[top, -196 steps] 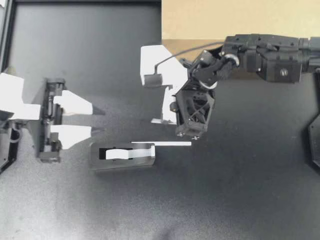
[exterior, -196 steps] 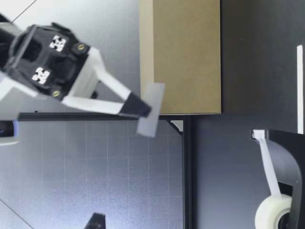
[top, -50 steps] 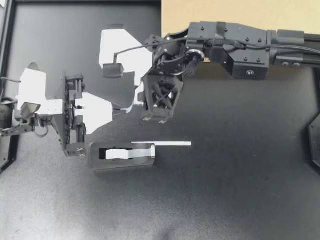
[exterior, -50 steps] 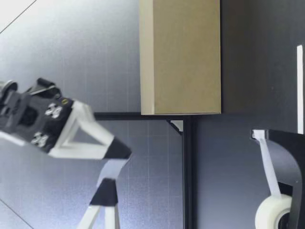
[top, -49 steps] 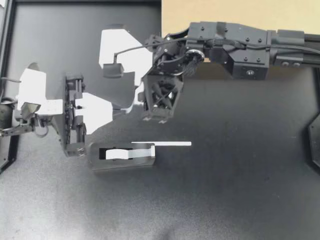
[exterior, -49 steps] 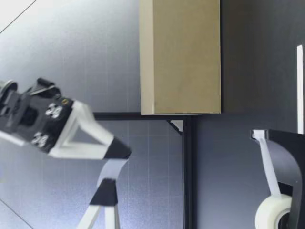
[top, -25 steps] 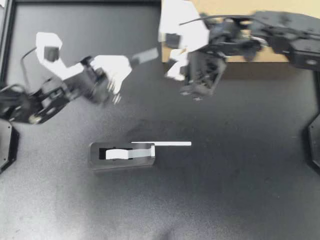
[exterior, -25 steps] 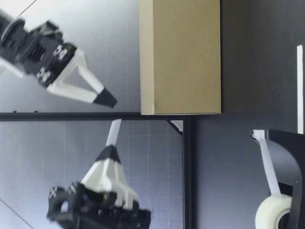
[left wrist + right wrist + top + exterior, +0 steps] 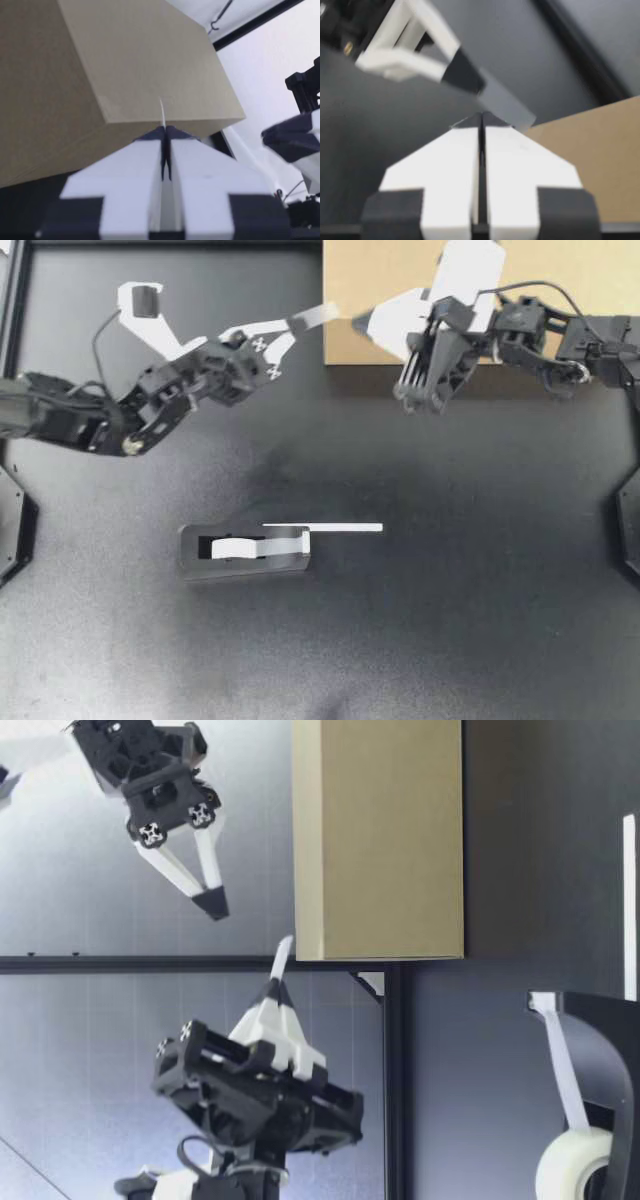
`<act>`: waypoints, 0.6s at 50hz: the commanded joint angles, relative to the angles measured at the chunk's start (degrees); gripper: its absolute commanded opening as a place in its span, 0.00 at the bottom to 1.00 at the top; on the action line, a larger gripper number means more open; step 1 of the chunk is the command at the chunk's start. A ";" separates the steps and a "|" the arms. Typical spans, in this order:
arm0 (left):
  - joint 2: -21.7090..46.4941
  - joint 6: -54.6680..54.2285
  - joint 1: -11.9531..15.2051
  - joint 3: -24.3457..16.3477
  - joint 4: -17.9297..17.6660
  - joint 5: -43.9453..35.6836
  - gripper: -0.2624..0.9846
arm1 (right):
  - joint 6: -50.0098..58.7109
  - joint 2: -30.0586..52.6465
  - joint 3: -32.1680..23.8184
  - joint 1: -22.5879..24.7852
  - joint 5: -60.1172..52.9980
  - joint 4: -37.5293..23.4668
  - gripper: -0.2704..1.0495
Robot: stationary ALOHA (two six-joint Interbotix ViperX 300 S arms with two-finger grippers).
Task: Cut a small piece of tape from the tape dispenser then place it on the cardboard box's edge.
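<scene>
Nearly done: tape (image 9: pixel 318 316) cut, pinched in left end effector (image 9: pixel 291 326) at box (image 9: pixel 380 265) corner; right end effector (image 9: pixel 363 322) clenched empty; not yet stuck down.

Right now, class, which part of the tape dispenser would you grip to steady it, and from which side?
Probably take the tape dispenser across its two long side walls, beside the roll, coming straight down from above. It stands upright, its narrow body has parallel walls, and that spot avoids the cutter end.
</scene>
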 commanded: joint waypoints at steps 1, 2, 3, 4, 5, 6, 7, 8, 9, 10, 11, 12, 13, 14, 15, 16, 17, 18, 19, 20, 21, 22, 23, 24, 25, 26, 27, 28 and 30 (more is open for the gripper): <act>0.26 -0.53 1.05 -2.37 0.18 -0.09 0.12 | -0.09 0.18 -0.44 -0.88 -2.37 0.18 0.12; 0.53 -0.62 1.14 -2.55 0.18 0.00 0.12 | -0.09 0.44 -0.53 -1.05 -2.55 0.18 0.12; 0.97 -0.88 1.49 -2.81 0.18 0.09 0.12 | -0.18 0.62 -0.53 -1.05 -2.72 0.18 0.12; 1.23 -1.14 1.67 -2.99 0.18 0.26 0.12 | -0.26 1.23 -0.53 -1.14 -2.81 0.18 0.12; 1.49 -1.32 1.85 -3.16 0.18 0.35 0.12 | -0.26 1.49 -0.62 -1.14 -2.90 0.18 0.12; 1.76 -1.58 1.93 -3.34 0.18 0.44 0.12 | -0.26 1.76 -0.70 -1.23 -2.99 0.18 0.12; 2.11 -1.93 2.11 -3.52 0.18 0.53 0.12 | -0.26 2.37 -0.79 -1.32 -3.16 0.18 0.12; 2.37 -2.02 2.20 -3.60 0.18 0.62 0.12 | -0.35 2.81 -0.88 -1.32 -3.25 0.18 0.12; 2.55 -2.20 2.29 -3.69 0.18 0.70 0.12 | -0.35 3.16 -0.97 -1.32 -3.43 0.18 0.12; 2.81 -2.29 2.29 -3.87 0.18 0.79 0.12 | -0.35 3.52 -1.05 -1.41 -3.60 0.18 0.12; 2.99 -2.46 2.29 -3.87 0.18 0.79 0.12 | -0.35 3.87 -1.14 -1.41 -3.69 0.18 0.12; 3.25 -2.64 2.37 -3.96 0.18 0.79 0.12 | -0.35 4.48 -1.23 -1.49 -3.96 0.18 0.12; 3.34 -2.72 2.46 -4.04 0.18 0.79 0.12 | -0.35 4.92 -1.41 -1.58 -4.13 0.18 0.12; 3.60 -2.81 2.55 -4.04 0.18 0.79 0.12 | -0.35 5.27 -1.49 -1.58 -4.22 0.18 0.12; 3.69 -2.90 2.64 -4.13 0.18 0.79 0.12 | -0.35 5.62 -1.58 -1.58 -4.31 0.18 0.12; 3.87 -2.99 2.72 -4.13 0.18 0.88 0.12 | -0.35 5.98 -1.67 -1.58 -4.48 0.18 0.12; 3.96 -3.08 2.90 -4.13 0.18 0.79 0.12 | -0.44 6.42 -1.93 -1.67 -4.57 0.18 0.12; 4.13 -3.08 2.90 -4.13 0.09 0.88 0.12 | -0.44 6.86 -2.02 -1.76 -4.75 0.18 0.12; 4.22 -3.16 2.99 -4.13 0.09 0.88 0.12 | -0.44 7.12 -2.11 -1.85 -4.83 0.18 0.12; 4.22 -3.16 3.08 -4.13 0.18 0.88 0.12 | -0.44 7.47 -2.37 -1.85 -4.92 0.18 0.12; 4.31 -3.16 3.16 -4.13 0.18 0.79 0.12 | -0.44 7.73 -2.46 -1.85 -5.01 0.18 0.12; 4.39 -3.16 3.25 -4.13 0.18 0.88 0.12 | -0.44 7.91 -2.64 -1.85 -5.10 0.18 0.12; 4.39 -3.16 3.25 -4.13 0.18 0.88 0.12 | -0.44 8.26 -2.72 -2.02 -5.19 0.18 0.12; 4.39 -3.16 3.25 -4.13 0.18 0.88 0.12 | -0.44 8.44 -2.99 -2.02 -5.27 0.18 0.12; 4.39 -3.16 3.34 -4.13 0.18 0.97 0.12 | -0.53 8.79 -3.25 -2.02 -5.27 0.18 0.12; 4.39 -3.16 3.43 -4.13 0.09 1.05 0.12 | -0.53 8.96 -3.34 -2.11 -5.27 0.18 0.12; 4.39 -3.16 3.43 -4.13 0.18 1.14 0.12 | -0.53 9.14 -3.52 -2.20 -5.27 0.18 0.12; 4.48 -3.16 3.52 -4.13 0.18 1.14 0.12 | -0.53 9.32 -3.69 -2.29 -5.27 0.09 0.12; 4.57 -3.16 3.52 -4.22 0.18 1.14 0.12 | -0.70 9.84 -4.04 -2.55 -5.27 0.09 0.12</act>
